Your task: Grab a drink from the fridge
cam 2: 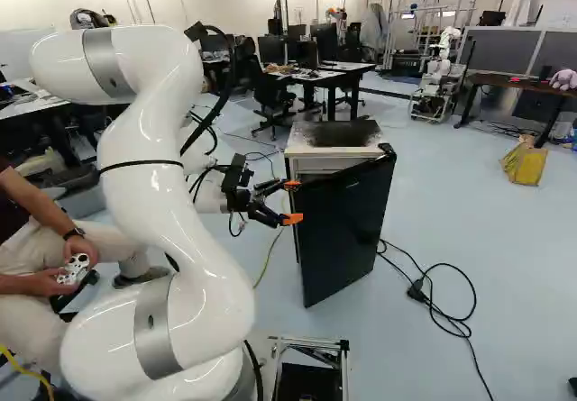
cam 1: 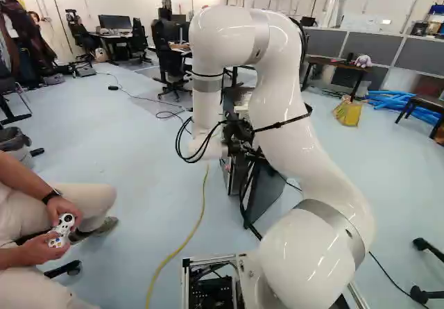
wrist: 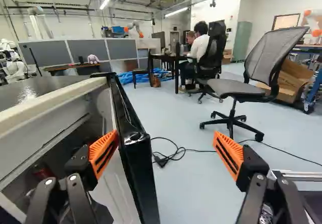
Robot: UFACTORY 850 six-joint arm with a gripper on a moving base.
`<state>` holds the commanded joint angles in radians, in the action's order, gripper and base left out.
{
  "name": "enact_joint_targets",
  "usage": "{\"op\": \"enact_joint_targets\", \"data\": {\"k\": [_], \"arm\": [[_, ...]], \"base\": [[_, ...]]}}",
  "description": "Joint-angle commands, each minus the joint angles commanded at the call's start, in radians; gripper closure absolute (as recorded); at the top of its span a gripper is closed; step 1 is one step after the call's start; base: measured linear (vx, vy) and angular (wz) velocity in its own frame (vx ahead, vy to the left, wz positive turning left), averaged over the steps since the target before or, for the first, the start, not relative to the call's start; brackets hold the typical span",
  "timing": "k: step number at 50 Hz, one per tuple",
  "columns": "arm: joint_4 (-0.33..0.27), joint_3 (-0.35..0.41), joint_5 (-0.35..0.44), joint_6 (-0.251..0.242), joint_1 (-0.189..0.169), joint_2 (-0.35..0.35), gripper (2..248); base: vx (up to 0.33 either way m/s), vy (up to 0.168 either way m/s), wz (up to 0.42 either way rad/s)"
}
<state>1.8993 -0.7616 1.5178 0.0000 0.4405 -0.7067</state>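
Note:
My gripper point(cam 2: 291, 202) stands open at the near edge of the small fridge's black door point(cam 2: 347, 225) in the right base view. The white fridge body point(cam 2: 311, 165) has a dark, blotched top, and its door is ajar. In the wrist view the gripper point(wrist: 165, 138) has the door's edge point(wrist: 137, 158) between its fingers, nearer one of them. That finger's orange pad point(wrist: 103, 152) is on the inner side of the door; the other stands well clear outside. A small reddish thing point(wrist: 44, 172) shows in the dark interior; whether it is a drink I cannot tell.
A seated person point(cam 1: 41, 219) with a controller is close on the left. A black cable point(cam 2: 437, 302) lies on the floor beside the door. The wrist view shows an office chair point(wrist: 241, 88) beyond the outer finger. Another robot point(cam 2: 440, 72) stands far back.

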Motion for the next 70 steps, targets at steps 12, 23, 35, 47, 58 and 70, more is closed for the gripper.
{"op": "enact_joint_targets", "data": {"k": [12, 23, 35, 47, 58, 70], "arm": [[0.043, 0.01, 0.001, 0.0, -0.018, 0.002, 3], [0.082, 0.015, 0.001, 0.0, -0.042, 0.002, 3], [0.126, 0.014, 0.001, 0.0, -0.082, 0.002, 3], [0.162, -0.001, 0.001, 0.0, -0.141, 0.001, 3], [0.179, -0.03, 0.001, 0.0, -0.216, 0.0, 3], [0.194, -0.067, 0.001, 0.0, -0.299, -0.003, 3]], "base": [[0.0, 0.0, 0.0], [0.0, 0.0, 0.0], [0.0, 0.0, 0.0], [0.0, 0.0, 0.0], [0.0, 0.0, 0.0], [0.0, 0.0, 0.0]]}}
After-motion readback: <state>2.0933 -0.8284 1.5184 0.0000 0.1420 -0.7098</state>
